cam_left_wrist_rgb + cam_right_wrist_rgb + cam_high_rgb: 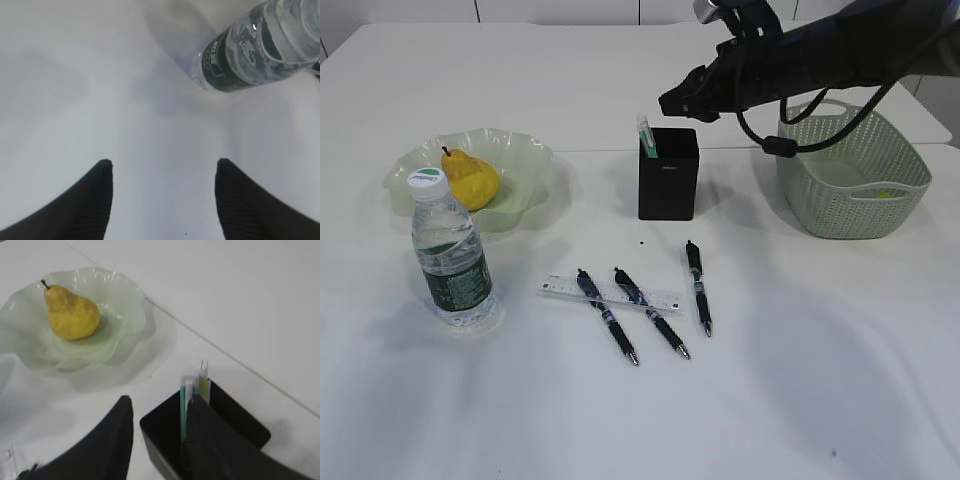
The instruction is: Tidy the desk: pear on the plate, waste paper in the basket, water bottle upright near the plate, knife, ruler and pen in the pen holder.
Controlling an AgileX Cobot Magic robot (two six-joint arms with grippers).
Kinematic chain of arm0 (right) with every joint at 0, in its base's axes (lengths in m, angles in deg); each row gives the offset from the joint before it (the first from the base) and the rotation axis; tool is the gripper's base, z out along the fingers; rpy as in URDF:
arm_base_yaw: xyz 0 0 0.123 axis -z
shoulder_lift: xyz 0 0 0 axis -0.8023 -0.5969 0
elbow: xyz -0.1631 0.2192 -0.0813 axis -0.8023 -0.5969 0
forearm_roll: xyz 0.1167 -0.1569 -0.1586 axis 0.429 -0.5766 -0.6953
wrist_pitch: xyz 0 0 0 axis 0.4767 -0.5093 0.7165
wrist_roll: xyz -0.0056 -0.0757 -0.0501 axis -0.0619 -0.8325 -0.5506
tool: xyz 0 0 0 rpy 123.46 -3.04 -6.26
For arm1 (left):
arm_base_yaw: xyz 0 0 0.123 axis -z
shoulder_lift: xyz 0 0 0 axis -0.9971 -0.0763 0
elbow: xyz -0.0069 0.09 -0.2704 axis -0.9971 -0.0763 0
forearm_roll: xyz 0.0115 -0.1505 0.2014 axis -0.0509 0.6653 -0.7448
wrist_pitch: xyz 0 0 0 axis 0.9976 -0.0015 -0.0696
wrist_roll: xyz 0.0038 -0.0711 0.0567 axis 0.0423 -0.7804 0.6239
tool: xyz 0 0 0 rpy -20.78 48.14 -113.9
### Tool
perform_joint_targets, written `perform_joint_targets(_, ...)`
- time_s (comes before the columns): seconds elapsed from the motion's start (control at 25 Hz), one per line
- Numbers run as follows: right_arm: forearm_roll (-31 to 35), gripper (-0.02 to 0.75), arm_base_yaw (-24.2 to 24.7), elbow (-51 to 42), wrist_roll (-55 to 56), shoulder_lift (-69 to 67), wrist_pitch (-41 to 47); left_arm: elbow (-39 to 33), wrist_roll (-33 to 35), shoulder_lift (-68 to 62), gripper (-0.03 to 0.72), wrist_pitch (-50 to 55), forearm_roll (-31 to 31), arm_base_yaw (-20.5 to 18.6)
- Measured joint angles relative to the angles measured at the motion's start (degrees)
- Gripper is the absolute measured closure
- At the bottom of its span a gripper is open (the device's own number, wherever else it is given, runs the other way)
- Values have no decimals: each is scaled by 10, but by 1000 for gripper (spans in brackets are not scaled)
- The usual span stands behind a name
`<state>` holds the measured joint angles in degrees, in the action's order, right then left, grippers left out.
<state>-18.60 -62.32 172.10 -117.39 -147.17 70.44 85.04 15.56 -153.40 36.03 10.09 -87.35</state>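
Right hand (157, 432) hovers over green-white knife (192, 390) upright in holder (225, 440).

White table (840, 380): plate (535, 160), bottle (452, 255), holder (668, 175), basket (850, 170), ruler (560, 290), 3 pens (697, 285).

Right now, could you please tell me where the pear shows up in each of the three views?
Exterior view: the pear lies on the plate at the left, behind the bottle.
Left wrist view: not in it; only the bottle shows, upper right.
Right wrist view: the pear is upper left, on the plate.
Shared landmark: the pen holder, which fills the lower right of the right wrist view.
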Motion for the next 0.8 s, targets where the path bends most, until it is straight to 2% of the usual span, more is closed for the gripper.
perform_joint_targets(0.16,-138,459,0,0,146,33,48,0,0,0,232,0,0,0)
perform_joint_targets(0.48,-294,456,-6,0,358,83,156,0,0,0,232,0,0,0)
perform_joint_targets(0.6,-383,456,-27,0,427,101,175,0,0,0,232,0,0,0)
perform_joint_targets(0.8,-491,456,-97,0,490,113,207,0,0,0,232,0,0,0)
